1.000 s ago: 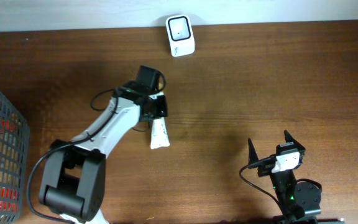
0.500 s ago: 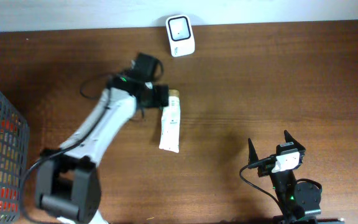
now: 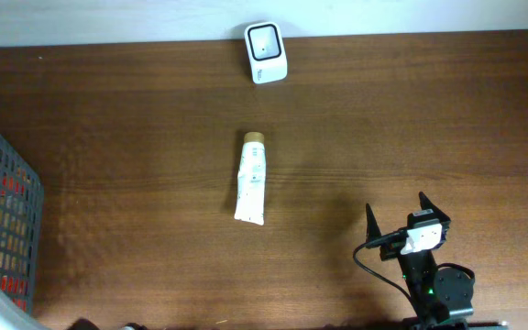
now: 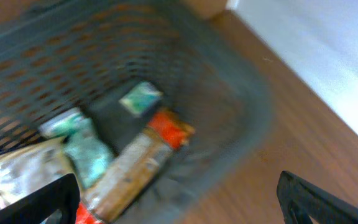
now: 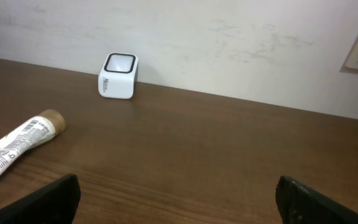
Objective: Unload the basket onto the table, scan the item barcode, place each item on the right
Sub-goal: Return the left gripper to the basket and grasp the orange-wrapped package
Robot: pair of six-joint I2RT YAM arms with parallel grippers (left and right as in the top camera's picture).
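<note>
dark brown wooden table [image 3: 429,110] against a white wall [image 5: 229,37]. the left gripper [image 4: 176,186] hangs right over the grey wire-mesh basket [image 4: 104,50], jaws spread wide, holding nothing. the right gripper [image 3: 395,203] rests spread and empty too. the white squeeze tube with a tan cap [image 3: 250,179] lies flat ahead-left of the right gripper, with the white box scanner [image 3: 266,40] farther beyond.

the step looks like fetching an item from the basket. drop straight onto one topmost packet, clear of the mesh.

count: one tube, one scanner, one basket, two grippers. the packets [image 4: 138,162] are too blurred to count.
</note>
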